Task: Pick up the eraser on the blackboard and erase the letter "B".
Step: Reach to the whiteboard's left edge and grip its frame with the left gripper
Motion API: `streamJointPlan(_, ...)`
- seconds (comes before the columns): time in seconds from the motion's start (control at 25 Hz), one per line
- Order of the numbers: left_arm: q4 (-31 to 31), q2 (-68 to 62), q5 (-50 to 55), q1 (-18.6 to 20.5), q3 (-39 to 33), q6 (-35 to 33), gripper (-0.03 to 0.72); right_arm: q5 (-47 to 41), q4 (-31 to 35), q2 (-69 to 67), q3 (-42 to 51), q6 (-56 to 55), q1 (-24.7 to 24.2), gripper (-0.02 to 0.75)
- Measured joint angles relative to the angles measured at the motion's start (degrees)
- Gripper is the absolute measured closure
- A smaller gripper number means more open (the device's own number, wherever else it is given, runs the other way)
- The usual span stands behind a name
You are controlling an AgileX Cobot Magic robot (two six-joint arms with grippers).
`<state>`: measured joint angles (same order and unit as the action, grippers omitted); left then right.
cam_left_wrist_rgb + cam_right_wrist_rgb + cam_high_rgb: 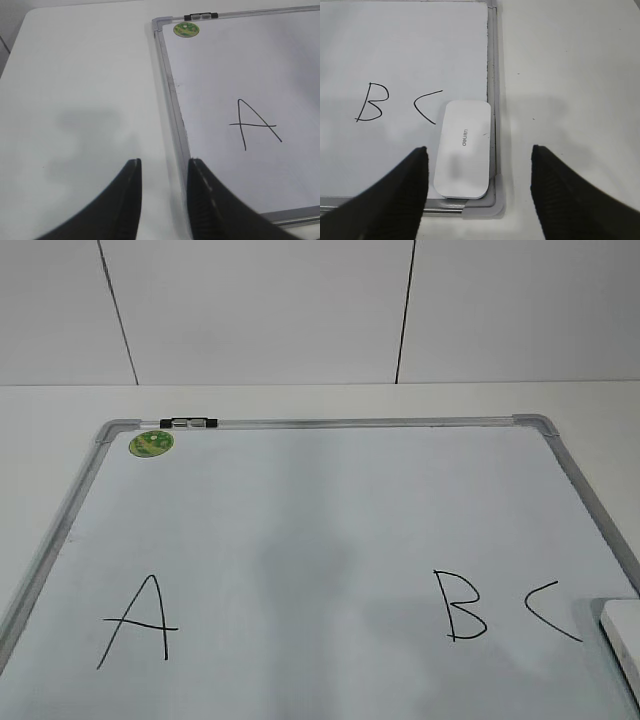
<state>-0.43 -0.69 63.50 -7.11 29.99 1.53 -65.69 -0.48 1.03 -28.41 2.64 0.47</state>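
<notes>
The blackboard (320, 530) is a white board with a silver frame, lying flat on the table. It bears black letters "A" (140, 622), "B" (465, 606) and "C" (550, 610). The white eraser (463, 149) lies in the board's near right corner, beside the "C" (426, 107) and right of the "B" (371, 102); its edge shows at the exterior view's right border (625, 640). My right gripper (477, 155) is open above the eraser, apart from it. My left gripper (164, 167) is open and empty over the board's left frame (172, 95), near the "A" (252, 123).
A small black-and-clear marker (188, 423) lies on the board's far frame, next to a round green sticker (151, 444). White table (80, 90) lies left of the board and to its right (570, 75). A white panelled wall (260, 310) stands behind.
</notes>
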Motion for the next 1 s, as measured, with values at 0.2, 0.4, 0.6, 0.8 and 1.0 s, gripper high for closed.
streamJointPlan(0.2, 0.00, 0.00, 0.00, 0.00, 0.00, 0.00, 0.452, 0.00, 0.00, 0.00, 0.00, 0.00, 0.00, 0.240)
streamJointPlan(0.4, 0.00, 0.00, 0.00, 0.00, 0.00, 0.00, 0.452, 0.00, 0.00, 0.00, 0.00, 0.00, 0.00, 0.241)
streamJointPlan(0.6, 0.00, 0.00, 0.00, 0.00, 0.00, 0.00, 0.452, 0.00, 0.00, 0.00, 0.00, 0.00, 0.00, 0.241)
streamJointPlan(0.8, 0.00, 0.00, 0.00, 0.00, 0.00, 0.00, 0.452, 0.00, 0.00, 0.00, 0.00, 0.00, 0.00, 0.241)
streamJointPlan(1.0, 0.00, 0.00, 0.00, 0.00, 0.00, 0.00, 0.452, 0.00, 0.48, 0.00, -0.11, 0.00, 0.00, 0.241)
